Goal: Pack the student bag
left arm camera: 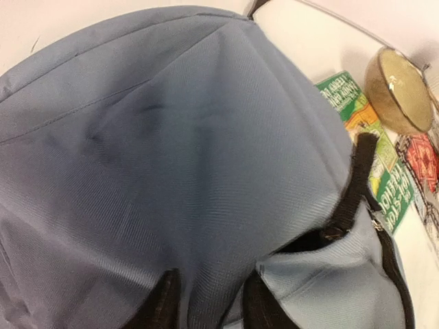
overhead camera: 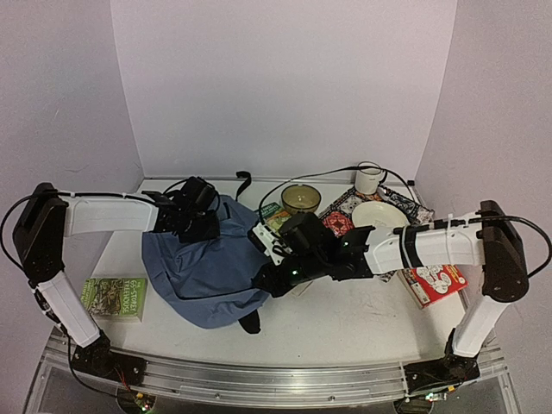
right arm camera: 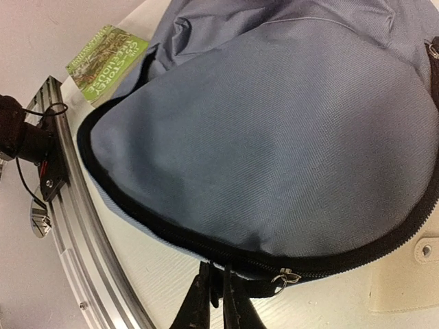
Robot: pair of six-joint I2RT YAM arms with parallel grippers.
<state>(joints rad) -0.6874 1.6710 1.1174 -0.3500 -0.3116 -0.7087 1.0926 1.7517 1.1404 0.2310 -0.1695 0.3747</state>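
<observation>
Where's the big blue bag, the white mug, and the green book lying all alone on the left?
student bag (overhead camera: 203, 263): top view, middle of its blue fabric.
white mug (overhead camera: 369, 181): top view, its side wall.
green book (overhead camera: 115, 296): top view, middle of its cover.

Table (overhead camera: 345, 332) bears student bag (overhead camera: 203, 267), green book (overhead camera: 115, 296), bowl (overhead camera: 301, 198), mug (overhead camera: 369, 179).

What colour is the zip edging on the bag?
Black zip edging on the slate-blue bag; clearest in the right wrist view.
</observation>
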